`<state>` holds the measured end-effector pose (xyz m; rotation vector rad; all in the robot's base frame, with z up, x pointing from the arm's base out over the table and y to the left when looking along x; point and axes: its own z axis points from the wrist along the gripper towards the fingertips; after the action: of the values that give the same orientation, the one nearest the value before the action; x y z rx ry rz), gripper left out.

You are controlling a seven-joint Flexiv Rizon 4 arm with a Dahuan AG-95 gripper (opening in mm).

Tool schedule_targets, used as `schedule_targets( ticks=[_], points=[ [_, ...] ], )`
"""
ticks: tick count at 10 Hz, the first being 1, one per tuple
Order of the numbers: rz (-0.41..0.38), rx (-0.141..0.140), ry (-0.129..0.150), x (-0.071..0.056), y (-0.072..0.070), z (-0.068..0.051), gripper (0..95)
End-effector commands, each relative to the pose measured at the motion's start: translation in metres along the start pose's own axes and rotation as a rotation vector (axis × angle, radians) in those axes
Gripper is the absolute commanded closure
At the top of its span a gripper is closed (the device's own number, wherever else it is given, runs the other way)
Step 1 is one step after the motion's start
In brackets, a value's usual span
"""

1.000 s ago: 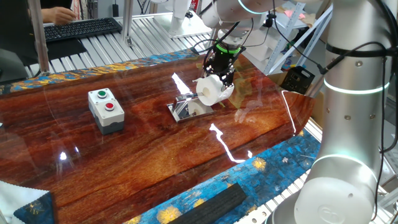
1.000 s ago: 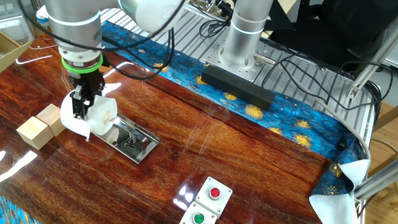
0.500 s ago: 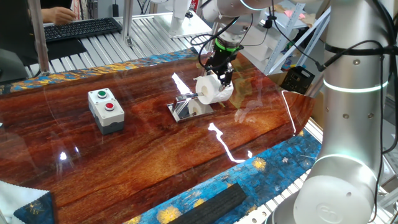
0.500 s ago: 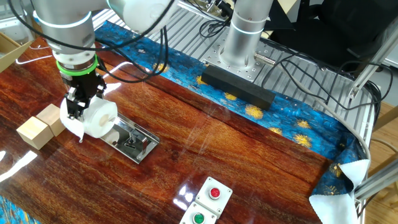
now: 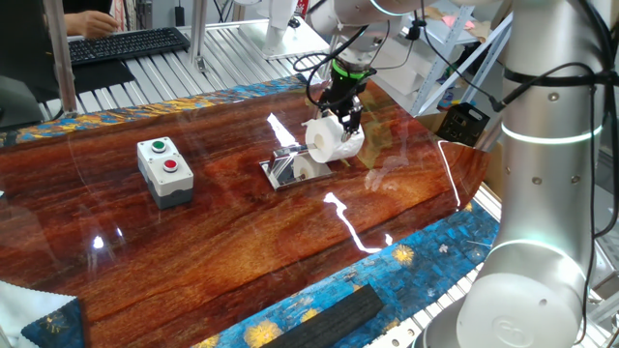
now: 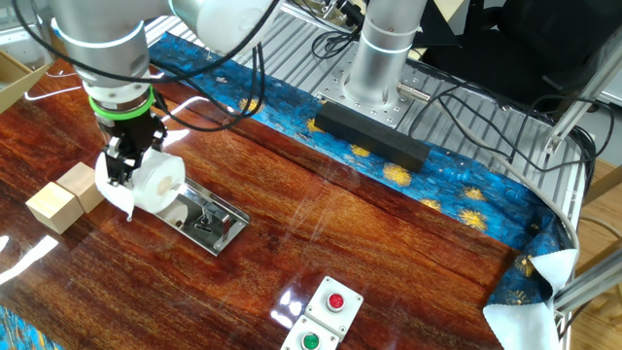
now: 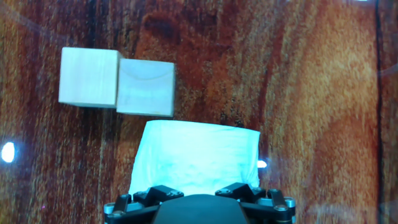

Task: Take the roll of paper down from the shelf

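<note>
Glossy wood tabletop (image 5: 222, 232). My gripper (image 6: 120, 163) points down, jaws spread wide, clamped on roll of paper (image 6: 155, 183) directly beneath. Roll's axis level, hanging just upper-left of chrome shelf (image 6: 206, 220), apparently off its bar. Wooden blocks (image 6: 60, 197) close left.

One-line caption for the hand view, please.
Looking down past the claw onto the white roll of paper, with two pale wooden blocks side by side beyond it.
</note>
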<state>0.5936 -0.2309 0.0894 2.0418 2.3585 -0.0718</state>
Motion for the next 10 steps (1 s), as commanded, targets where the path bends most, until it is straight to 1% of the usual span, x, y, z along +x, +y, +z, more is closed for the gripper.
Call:
schedule_targets(
  ticks=[1, 2, 3, 4, 6, 7, 8, 9, 10],
  points=[
    [-0.037, -0.015, 0.008, -0.004, -0.009, -0.002, 95.0],
    [-0.042, -0.015, 0.008, -0.006, -0.013, -0.002, 95.0],
    [-0.055, -0.016, 0.009, -0.008, -0.02, -0.003, 95.0],
    [-0.049, -0.015, 0.004, -0.008, -0.022, -0.003, 95.0],
    [-0.071, -0.013, -0.005, -0.006, -0.024, -0.003, 95.0],
    [-0.128, -0.007, -0.011, -0.005, -0.024, -0.003, 95.0],
    [-0.202, -0.003, -0.012, -0.004, -0.025, -0.002, 95.0],
    [-0.27, 0.012, -0.021, -0.004, -0.025, -0.003, 95.0],
    [-0.296, 0.012, -0.018, -0.004, -0.025, -0.003, 95.0]
  ],
)
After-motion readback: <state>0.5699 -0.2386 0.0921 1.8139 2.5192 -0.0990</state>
